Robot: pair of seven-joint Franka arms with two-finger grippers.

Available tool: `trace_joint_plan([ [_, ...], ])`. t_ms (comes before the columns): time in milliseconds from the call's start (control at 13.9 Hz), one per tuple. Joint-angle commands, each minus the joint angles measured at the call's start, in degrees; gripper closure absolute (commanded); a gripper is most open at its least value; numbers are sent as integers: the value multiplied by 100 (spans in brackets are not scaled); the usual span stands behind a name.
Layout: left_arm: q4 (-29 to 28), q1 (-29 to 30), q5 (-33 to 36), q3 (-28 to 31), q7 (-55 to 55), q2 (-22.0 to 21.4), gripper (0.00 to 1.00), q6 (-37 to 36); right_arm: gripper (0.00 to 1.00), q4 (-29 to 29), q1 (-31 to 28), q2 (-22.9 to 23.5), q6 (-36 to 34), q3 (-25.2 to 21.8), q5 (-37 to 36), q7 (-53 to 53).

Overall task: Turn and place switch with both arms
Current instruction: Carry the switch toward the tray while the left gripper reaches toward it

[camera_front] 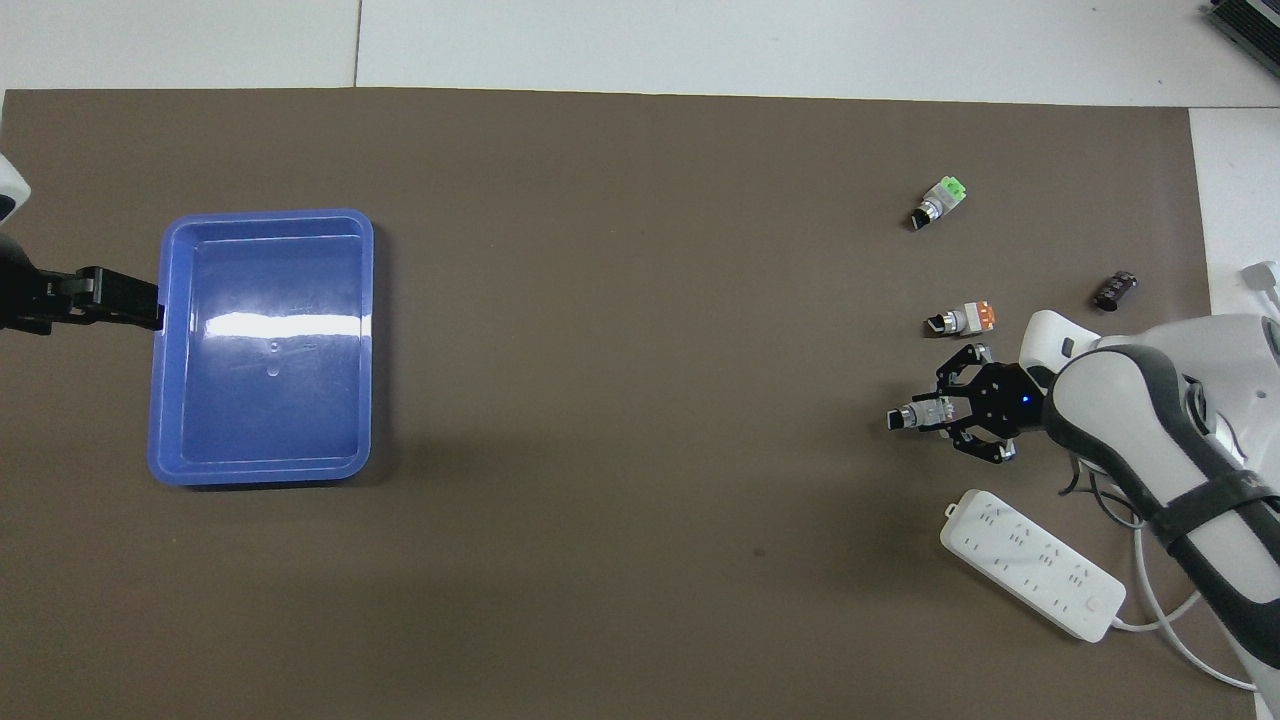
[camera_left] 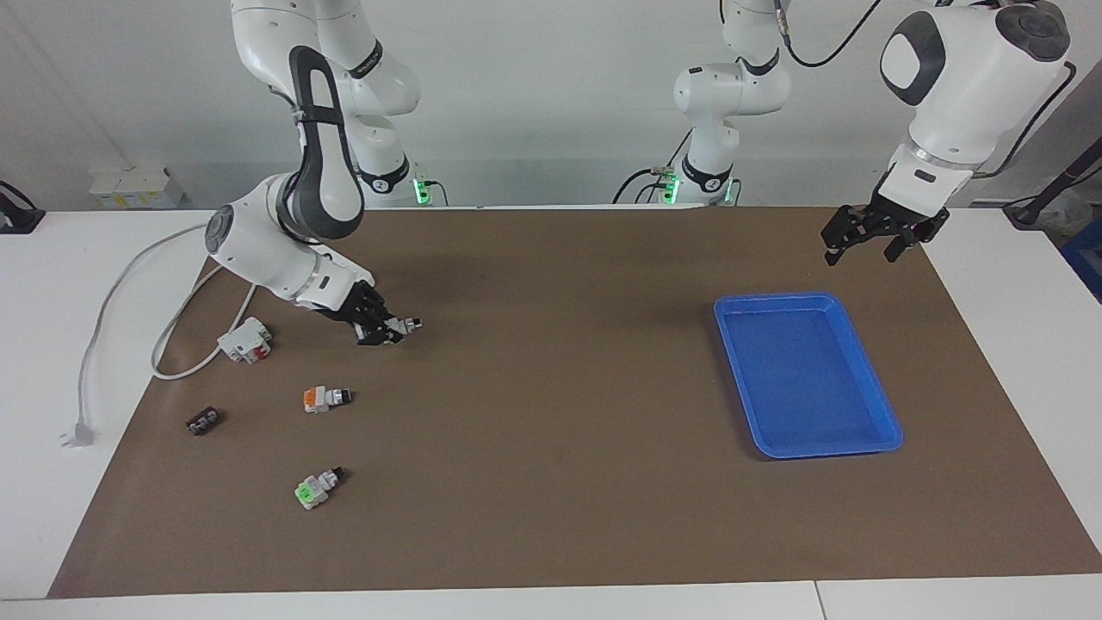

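Observation:
The switch (camera_left: pixel 401 326), white-grey with a black knob, is held in my right gripper (camera_left: pixel 385 333) low over the brown mat, toward the right arm's end of the table. The knob points toward the middle of the table. In the overhead view the right gripper (camera_front: pixel 946 413) is shut on the switch (camera_front: pixel 912 416), whose pale green tab is hidden between the fingers. My left gripper (camera_left: pixel 865 244) hangs open and empty in the air over the mat beside the blue tray (camera_left: pixel 779 300) and waits. It shows in the overhead view (camera_front: pixel 120 300) at the edge of the tray (camera_front: pixel 265 215).
An orange-ended switch (camera_left: pixel 325 398) and a switch with a bright green end (camera_left: pixel 315 488) lie farther from the robots than the held one. A small dark part (camera_left: pixel 203 421), a white-red part (camera_left: pixel 246 340) and a white power strip (camera_front: pixel 1030 578) with its cable lie nearby.

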Motion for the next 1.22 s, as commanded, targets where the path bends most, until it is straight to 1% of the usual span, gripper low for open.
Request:
trace_joint_plan([
  [0,-293,50,-135,-4,16,-233,0,154,100,-35,619,-122,148,6,481,451],
  [144,-337,50,-153,-13,25,-241,0,189,100,-44,1111,-122,543,6,728,837],
  [288,-486,41,-397,-13,17,-294,0,320,100,-44,1542,-87,938,6,965,1330],
  [432,-626,59,-644,-13,34,-347,0,365,100,-44,2077,-60,1517,6,1168,1760],
  [504,-697,59,-802,-13,43,-382,0,383,100,-70,2376,-43,1860,6,1168,2085],
  [576,-784,50,-1029,-13,34,-399,1,435,100,-62,2553,18,2194,6,1168,2314],
  [648,-872,50,-1232,-13,34,-443,2,462,100,-44,2590,28,2293,6,1168,2464],
  [864,-1346,-20,-2040,-13,43,-636,15,716,100,61,2590,71,2276,6,1255,2606],
  [1008,-1601,-125,-2497,-40,60,-716,24,857,100,166,2590,72,2137,23,1746,2563],
  [1080,-1698,-222,-2717,-48,60,-716,29,936,100,202,2599,37,1996,23,1861,2528],
  [1152,-1821,-327,-2937,-48,69,-716,32,1023,100,202,2599,10,1925,23,1871,2501],
])
